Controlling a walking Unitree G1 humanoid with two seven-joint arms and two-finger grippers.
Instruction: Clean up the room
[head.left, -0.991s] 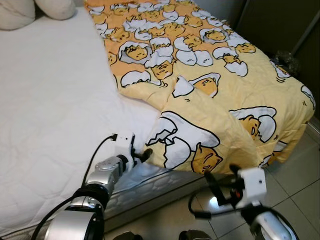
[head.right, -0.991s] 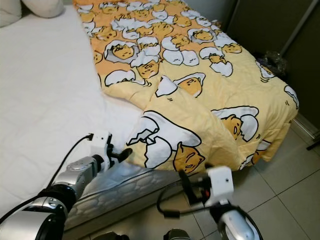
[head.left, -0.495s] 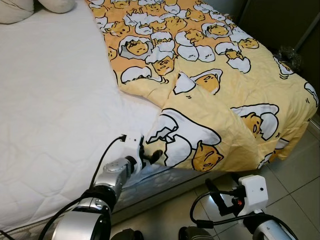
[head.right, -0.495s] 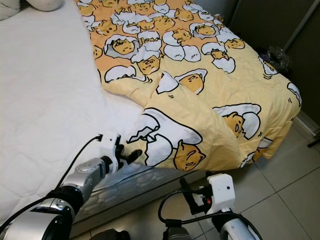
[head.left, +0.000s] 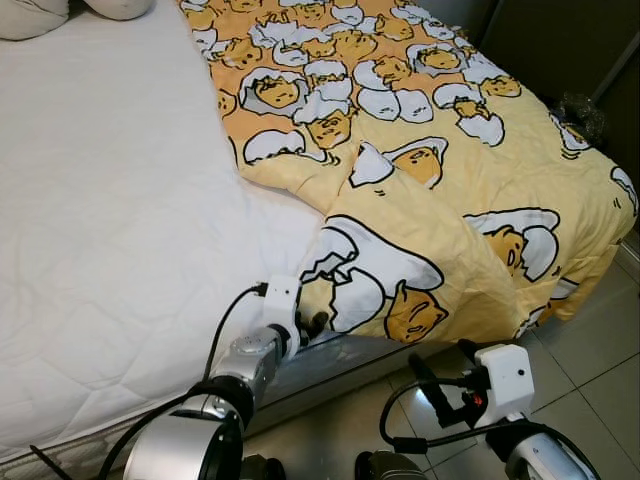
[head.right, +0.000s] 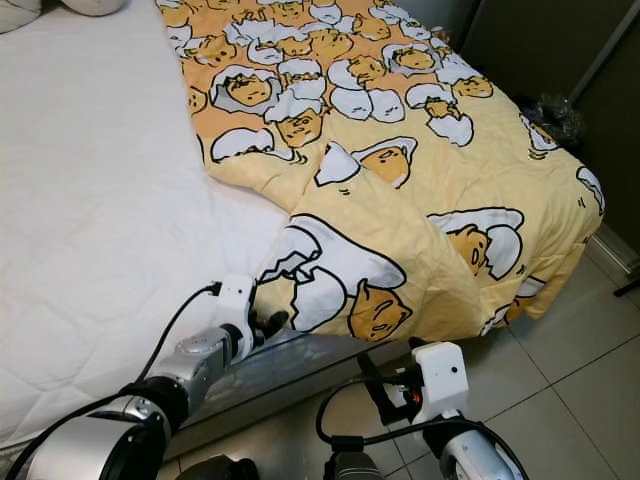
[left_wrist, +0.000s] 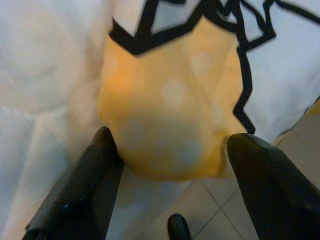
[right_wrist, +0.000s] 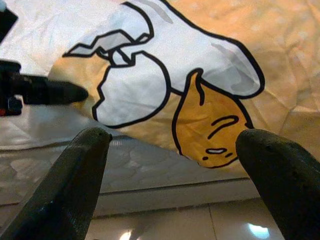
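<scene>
Yellow blanket (head.left: 420, 190) covers the bed's (head.left: 100, 220) right side, pillows (head.left: 70, 12) far left. Left gripper (left_wrist: 170, 150), fingers spread, apparently brackets its near corner; right gripper (right_wrist: 170, 165) hangs open nearby above floor tiles (head.left: 590, 350).

Yellow blanket (left_wrist: 170, 125) corner between spread left gripper (left_wrist: 172, 165) fingers (left_wrist: 95, 170)

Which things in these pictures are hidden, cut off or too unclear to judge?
- Pillows: cut off by the top edge of the left eye view.
- Sheet under the yellow blanket: hidden by the blanket.
- Left gripper: left wrist view is blurred; its fingers flank the blanket's corner, contact unclear.
- Dark bundle beyond the bed: too small and dim to identify.
- Right gripper: open, short of the blanket.
</scene>
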